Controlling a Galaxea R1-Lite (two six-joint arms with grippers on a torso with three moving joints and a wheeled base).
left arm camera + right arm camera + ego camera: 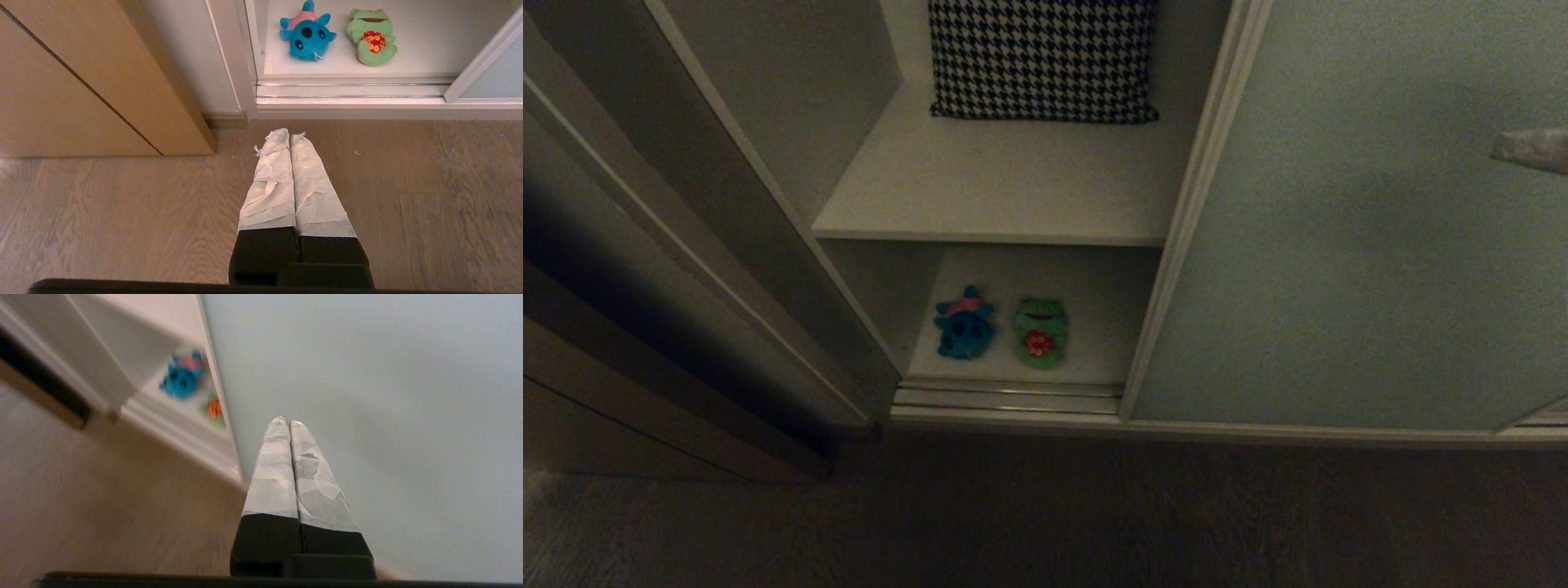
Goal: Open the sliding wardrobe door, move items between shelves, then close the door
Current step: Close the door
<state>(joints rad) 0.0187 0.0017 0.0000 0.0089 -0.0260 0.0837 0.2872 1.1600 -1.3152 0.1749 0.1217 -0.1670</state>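
The pale grey-green sliding wardrobe door point(1347, 245) stands slid to the right, leaving the left bay open. On the bottom shelf point(1094, 286) lie a teal-blue plush toy point(965, 324) and, to its right, a green frog toy point(1040, 331). The upper shelf point(1013, 188) carries a cushion. My right gripper point(285, 420) is shut and empty, its taped tip point(1531, 149) in front of the door panel at the right edge. My left gripper point(285, 132) is shut and empty, hanging over the wooden floor short of the toys point(307, 34).
A black-and-white houndstooth cushion point(1044, 59) leans at the back of the upper shelf. A ribbed metal floor track point(1013, 398) runs along the wardrobe's base. A brown wooden side panel point(81, 81) stands to the left. Wood floor point(1045, 514) lies in front.
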